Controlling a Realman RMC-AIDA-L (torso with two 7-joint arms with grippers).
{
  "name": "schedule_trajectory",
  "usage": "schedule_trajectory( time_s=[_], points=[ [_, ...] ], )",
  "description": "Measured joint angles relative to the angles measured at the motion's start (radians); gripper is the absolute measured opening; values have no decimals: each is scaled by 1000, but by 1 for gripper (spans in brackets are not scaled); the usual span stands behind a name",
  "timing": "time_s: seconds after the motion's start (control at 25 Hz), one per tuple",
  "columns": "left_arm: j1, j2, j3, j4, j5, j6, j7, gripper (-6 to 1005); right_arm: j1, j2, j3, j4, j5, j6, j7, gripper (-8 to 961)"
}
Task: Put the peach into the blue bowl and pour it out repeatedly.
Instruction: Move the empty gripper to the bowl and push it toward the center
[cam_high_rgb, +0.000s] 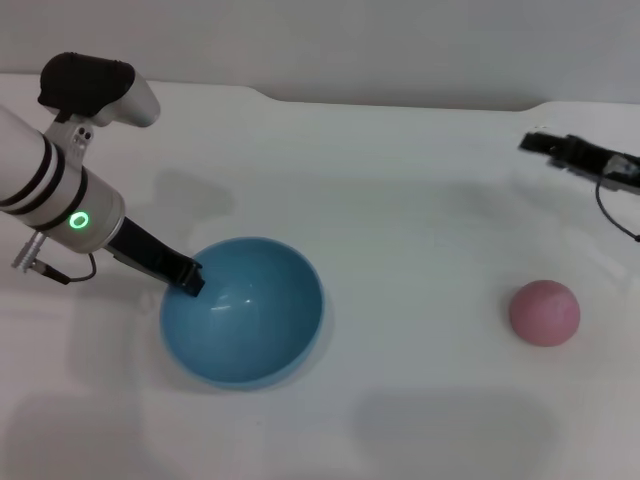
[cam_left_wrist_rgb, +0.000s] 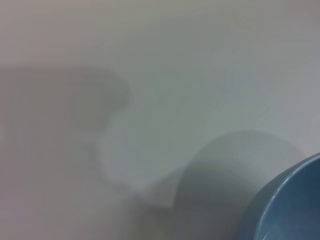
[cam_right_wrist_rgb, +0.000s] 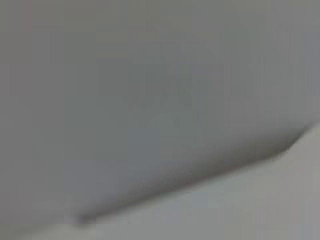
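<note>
Peach (cam_high_rgb: 544, 312) lies on the white tabletop (cam_high_rgb: 420, 200) in the head view, well apart from the blue bowl (cam_high_rgb: 243, 310), which holds nothing. Left end effector (cam_high_rgb: 186, 277) pinches the bowl's far-left rim; right end effector (cam_high_rgb: 540, 143) hovers far right, its state unclear. Left wrist view shows only the bowl's rim (cam_left_wrist_rgb: 287, 205) on the tabletop. Right wrist view shows only blurred grey surfaces.

Right hand (cam_high_rgb: 535, 143) cut off by the head view's edge; blue bowl (cam_left_wrist_rgb: 290, 205) cropped in the left wrist view.
</note>
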Motion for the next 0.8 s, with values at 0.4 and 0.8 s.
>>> schedule_trajectory(
  time_s=[0.4,0.8],
  points=[
    [-20,1,0,2,0,-15,-1,-2,53,-2,-21,-401,-755,-501,503,534],
    [-31,2,1,2,0,-36,-2,-2,127,29,-78,-432,-970,-629,528,522]
  ],
)
